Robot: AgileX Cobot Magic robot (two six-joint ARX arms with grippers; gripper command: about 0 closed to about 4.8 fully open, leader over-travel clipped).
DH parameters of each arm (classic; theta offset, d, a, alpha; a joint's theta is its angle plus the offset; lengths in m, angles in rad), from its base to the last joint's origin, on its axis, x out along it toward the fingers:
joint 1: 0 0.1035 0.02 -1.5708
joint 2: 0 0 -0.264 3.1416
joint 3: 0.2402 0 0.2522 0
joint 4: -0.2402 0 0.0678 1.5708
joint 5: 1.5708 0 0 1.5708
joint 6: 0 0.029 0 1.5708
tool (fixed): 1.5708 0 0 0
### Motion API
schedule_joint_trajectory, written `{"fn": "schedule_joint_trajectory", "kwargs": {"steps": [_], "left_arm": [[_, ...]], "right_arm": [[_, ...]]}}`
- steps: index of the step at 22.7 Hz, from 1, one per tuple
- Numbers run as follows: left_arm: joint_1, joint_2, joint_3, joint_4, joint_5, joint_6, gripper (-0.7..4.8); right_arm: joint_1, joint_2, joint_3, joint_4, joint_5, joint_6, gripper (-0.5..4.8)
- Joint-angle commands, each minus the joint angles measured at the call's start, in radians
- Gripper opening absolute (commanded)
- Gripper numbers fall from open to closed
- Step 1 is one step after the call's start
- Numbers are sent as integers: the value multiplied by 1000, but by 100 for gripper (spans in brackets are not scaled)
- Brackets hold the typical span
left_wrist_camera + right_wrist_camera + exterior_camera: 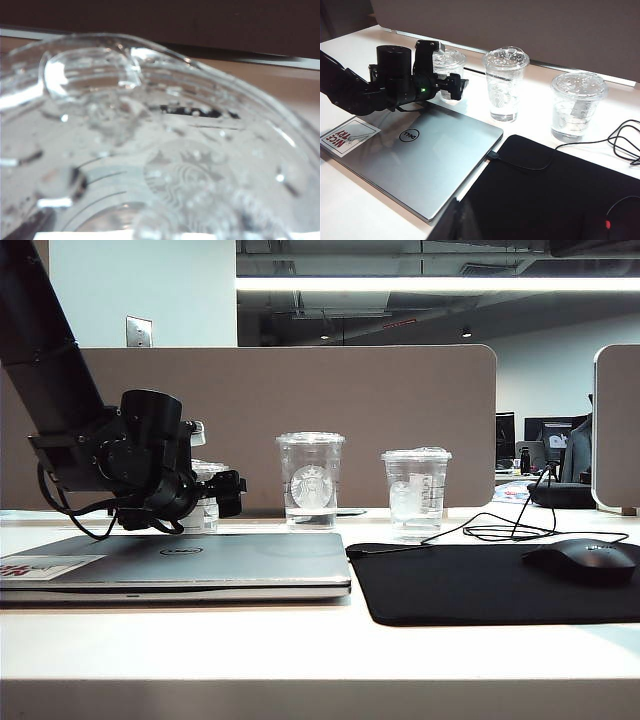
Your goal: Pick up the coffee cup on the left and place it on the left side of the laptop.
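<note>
The coffee cup (448,67) stands on the white table (300,650) behind the back edge of the closed laptop (415,160), near the wall. It is the shortest of three see-through cups. The left gripper (451,75) is right at this cup, with one finger (423,55) on one side and the other finger (456,86) on the other side. The fingers are wide apart and not squeezing the cup (its lid (150,130) fills the left wrist view, all blurry). The tall cup (310,480) and the middle cup (416,492) stand farther right. A black mouse (580,560) sits on a black pad (470,585). The right gripper's shut fingertips can be seen, all blurry, at the bottom edge of the right wrist view.
</note>
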Motion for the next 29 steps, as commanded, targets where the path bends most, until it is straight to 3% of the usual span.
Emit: {"fn": "schedule_joint_trajectory", "kwargs": {"steps": [1,10,11,12,16,22,29], "left_arm": [[0,5,11,6,1,3,479],[0,13,18,40,-2,5,479],[0,13,18,41,-3,5,445],[0,13,19,47,-3,5,363],[0,13,18,48,1,9,288],[-1,13,18,45,2,23,100],[-1,-6,18,49,1,47,121]], "right_arm": [[0,-2,8,14,-1,1,-3],[1,-2,8,14,-2,5,-3],[1,-2,8,15,-2,8,-3],[1,-2,8,14,-2,8,-3],[1,-2,8,14,-2,8,-3],[1,-2,8,15,-2,8,-3],[1,-2,8,14,-2,8,-3]]}}
